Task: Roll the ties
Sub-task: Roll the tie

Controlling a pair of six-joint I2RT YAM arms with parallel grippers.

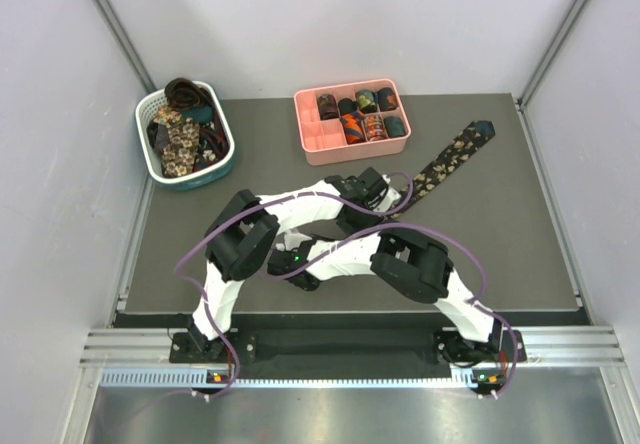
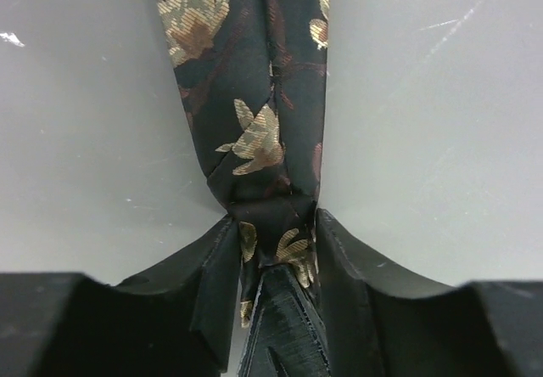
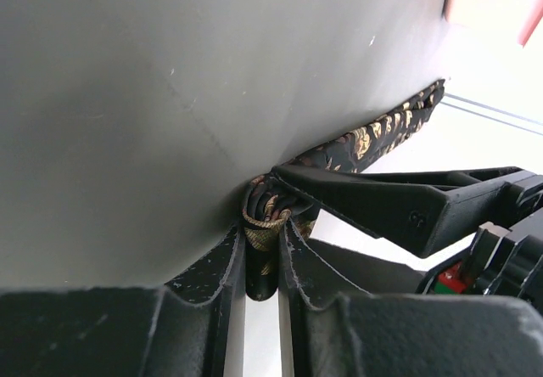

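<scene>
Left wrist view: the left gripper (image 2: 273,233) pinches the folded end of the dark beige-floral fabric necktie (image 2: 254,139), and the right gripper (image 3: 263,233) seems clamped on that same coil. Beyond, the strip lies flat on the grey table (image 1: 500,224); uneven tension could unwind or skew the roll.

The floral tie (image 2: 254,131) runs off the top edge beyond the left gripper (image 2: 274,222); seen from above, the 2 arms (image 1: 300,204) hide its gripped end.

White-and-black arms (image 1: 300,202), purple cables (image 1: 186,264), perhaps green indicator lights (image 1: 297,243).
</scene>
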